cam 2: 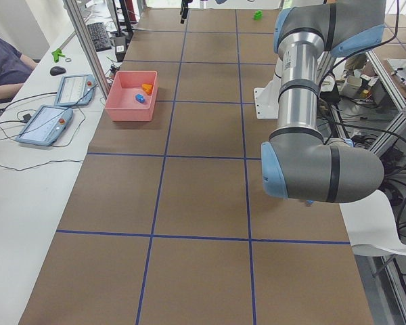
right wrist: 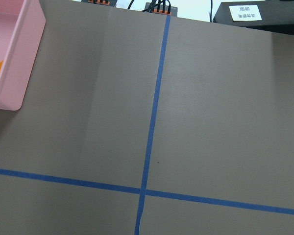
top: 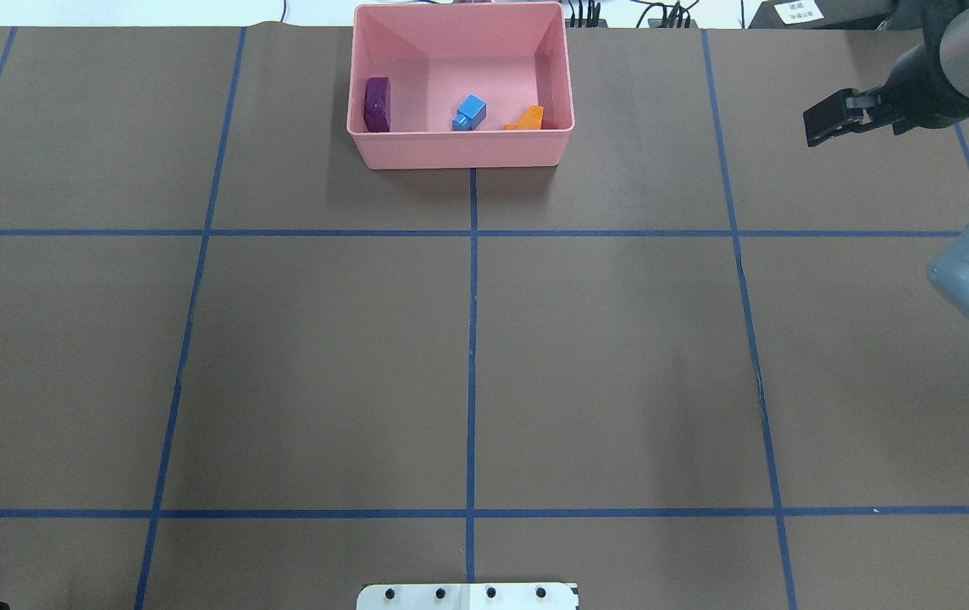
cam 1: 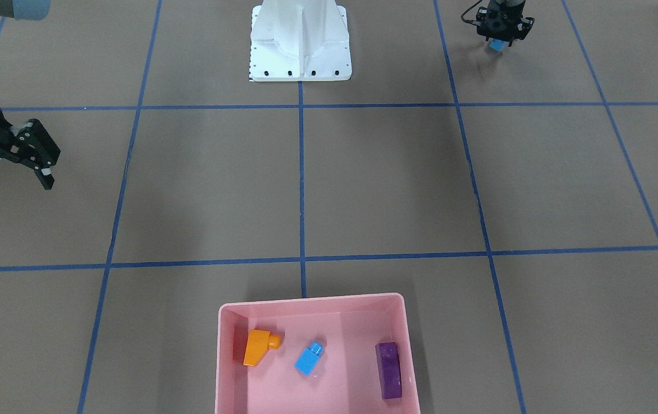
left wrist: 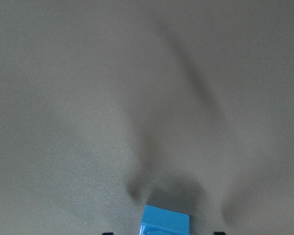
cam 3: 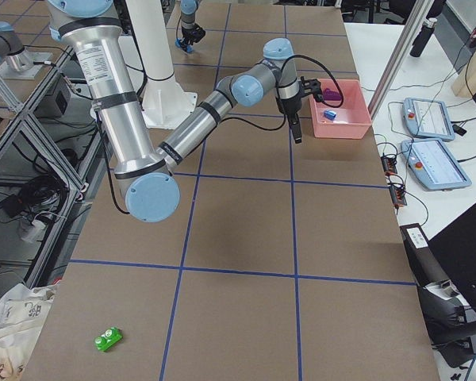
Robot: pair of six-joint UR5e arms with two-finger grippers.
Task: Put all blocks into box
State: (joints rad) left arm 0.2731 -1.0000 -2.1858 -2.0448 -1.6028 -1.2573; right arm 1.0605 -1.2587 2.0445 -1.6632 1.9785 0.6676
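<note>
- The left gripper point(cam 1: 497, 40) was closing its jaws on the blue bar point(cam 1: 497, 46), beside the white robot base point(cam 1: 300, 54) and far from the box.
- The right gripper point(cam 1: 10, 185) hung over the tabletop point(cam 1: 386, 184) with jaws apart and nothing between them.
- The pink box point(cam 1: 312, 301) sat at the tabletop's operator-side edge, holding the orange block point(cam 1: 257, 347), the small blue block point(cam 1: 309, 358) and the purple block point(cam 1: 389, 369), all apart from each other.
- The green block point(cam 3: 108, 340) lay on the tabletop at the robot's right end, well apart from the box.
</note>
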